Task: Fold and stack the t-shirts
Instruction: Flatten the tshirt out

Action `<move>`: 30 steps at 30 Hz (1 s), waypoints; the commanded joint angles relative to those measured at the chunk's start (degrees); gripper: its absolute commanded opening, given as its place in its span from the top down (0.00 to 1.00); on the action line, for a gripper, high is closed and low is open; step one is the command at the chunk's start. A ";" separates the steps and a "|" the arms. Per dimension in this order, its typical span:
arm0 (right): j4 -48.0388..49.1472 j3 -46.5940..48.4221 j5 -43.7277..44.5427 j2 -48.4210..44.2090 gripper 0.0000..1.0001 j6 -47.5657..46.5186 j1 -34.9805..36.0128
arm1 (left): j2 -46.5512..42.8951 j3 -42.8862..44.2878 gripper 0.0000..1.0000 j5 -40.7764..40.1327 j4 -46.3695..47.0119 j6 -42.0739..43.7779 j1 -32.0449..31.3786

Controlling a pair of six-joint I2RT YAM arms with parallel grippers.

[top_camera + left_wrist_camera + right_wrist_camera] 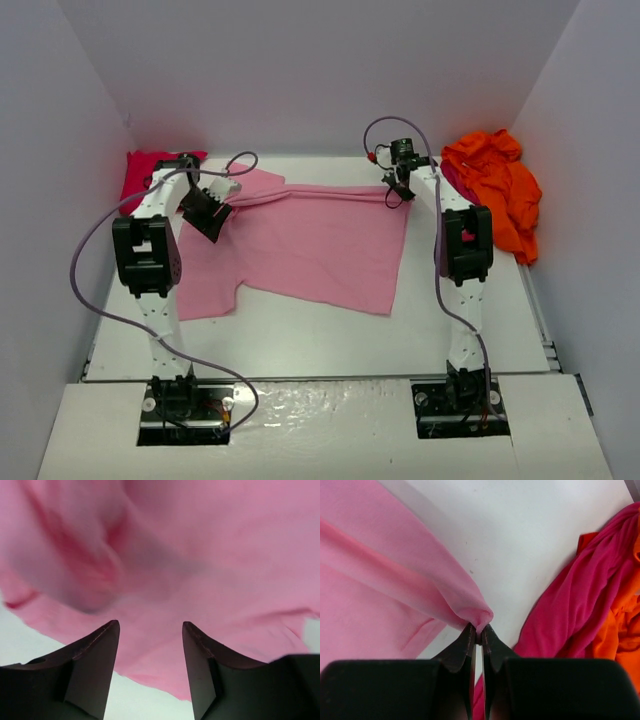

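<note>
A light pink t-shirt [310, 250] lies spread across the middle of the table, folded along its far edge. My left gripper [222, 200] hovers over its far left part with the jaws open; pink cloth [200, 555] fills that wrist view beyond the fingertips [112, 630] and nothing sits between them. My right gripper [393, 195] is shut on the far right corner of the pink t-shirt [480, 617], pinching a small bunch of cloth. An orange t-shirt [500, 190] and a dark crimson one [570, 610] are heaped at the far right. A red t-shirt [145, 170] lies at the far left.
White walls close in the table on the left, back and right. Both arm bases [185, 400] stand on the near edge. Purple cables loop off each arm.
</note>
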 commanded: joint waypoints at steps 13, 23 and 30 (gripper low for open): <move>1.19 -5.47 -1.10 -8.07 1.00 0.30 4.61 | 20.57 46.72 0.35 2.21 13.98 -18.19 -1.65; 1.11 -9.34 -0.82 -10.27 1.00 0.91 7.51 | 24.43 45.16 0.44 10.35 3.83 -15.90 -4.27; 1.11 -11.52 -1.66 -13.24 1.00 0.38 8.25 | 26.34 40.69 0.46 13.41 -12.49 -5.19 -4.12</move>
